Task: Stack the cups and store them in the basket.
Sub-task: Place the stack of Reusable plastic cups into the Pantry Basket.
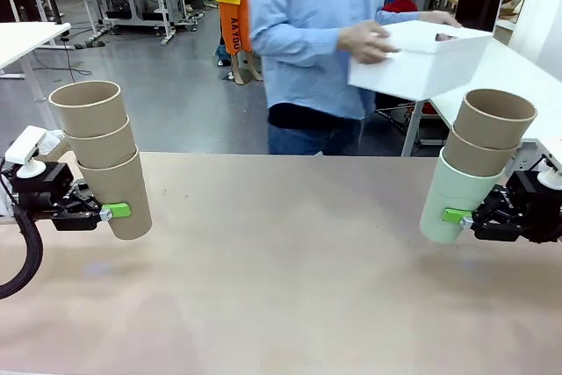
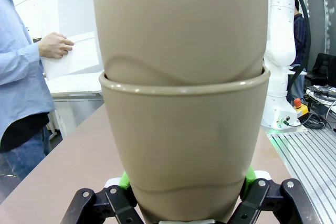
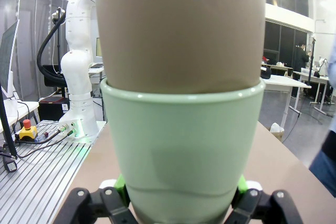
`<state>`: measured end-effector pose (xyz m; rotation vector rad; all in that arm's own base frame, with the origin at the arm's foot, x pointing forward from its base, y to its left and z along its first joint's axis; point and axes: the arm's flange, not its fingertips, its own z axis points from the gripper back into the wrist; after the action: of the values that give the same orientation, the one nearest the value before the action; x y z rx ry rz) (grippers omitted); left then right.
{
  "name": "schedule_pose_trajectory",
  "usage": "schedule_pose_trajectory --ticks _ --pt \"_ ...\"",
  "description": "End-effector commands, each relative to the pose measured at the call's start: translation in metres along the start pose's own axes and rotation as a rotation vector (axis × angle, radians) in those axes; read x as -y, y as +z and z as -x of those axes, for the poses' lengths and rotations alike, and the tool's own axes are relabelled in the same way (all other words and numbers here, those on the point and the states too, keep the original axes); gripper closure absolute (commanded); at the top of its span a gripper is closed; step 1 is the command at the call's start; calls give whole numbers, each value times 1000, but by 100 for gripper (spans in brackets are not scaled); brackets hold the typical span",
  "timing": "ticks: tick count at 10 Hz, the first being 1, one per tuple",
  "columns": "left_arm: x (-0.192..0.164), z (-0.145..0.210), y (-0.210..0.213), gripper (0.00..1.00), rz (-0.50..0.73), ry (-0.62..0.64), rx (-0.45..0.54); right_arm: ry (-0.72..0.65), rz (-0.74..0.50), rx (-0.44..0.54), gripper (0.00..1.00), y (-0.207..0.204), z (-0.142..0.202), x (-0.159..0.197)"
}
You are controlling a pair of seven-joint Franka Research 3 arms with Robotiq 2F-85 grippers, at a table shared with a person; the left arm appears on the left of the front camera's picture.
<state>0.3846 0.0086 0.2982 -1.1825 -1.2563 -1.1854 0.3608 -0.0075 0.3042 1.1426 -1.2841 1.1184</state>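
Front view: the left gripper (image 1: 112,212) is clamped on the lowest of three nested matte tan tapered cups (image 1: 98,155). The right gripper (image 1: 457,216) is clamped on a pale mint green cup (image 1: 450,192) carrying two tan cups (image 1: 487,129). Beyond the beige table (image 1: 281,287), a person's hand (image 1: 367,41) holds the white rectangular plastic basket (image 1: 430,63) raised.
Left wrist view: the tan stack hides the middle.
Right wrist view: the mint cup hides it too, with a red button (image 3: 26,124) at the left.

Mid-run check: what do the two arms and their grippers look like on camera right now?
The left gripper and right gripper are black, with jointed linkage fingers tipped by bright green pads. A white mount sits on the left wrist, and a black cable loops below it. The left arm is glossy white, in rounded segments, with a black corrugated hose alongside.
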Motion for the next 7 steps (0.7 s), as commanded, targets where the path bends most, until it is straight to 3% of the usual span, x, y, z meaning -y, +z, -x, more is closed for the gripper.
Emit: schedule_pose_trajectory --ticks 1,7 --pt "1 -3 0 16 3 -8 10 13 -1 -1 16 -1 -3 1" --pt "1 -3 0 16 3 -8 10 13 -1 -1 16 -1 -3 1"
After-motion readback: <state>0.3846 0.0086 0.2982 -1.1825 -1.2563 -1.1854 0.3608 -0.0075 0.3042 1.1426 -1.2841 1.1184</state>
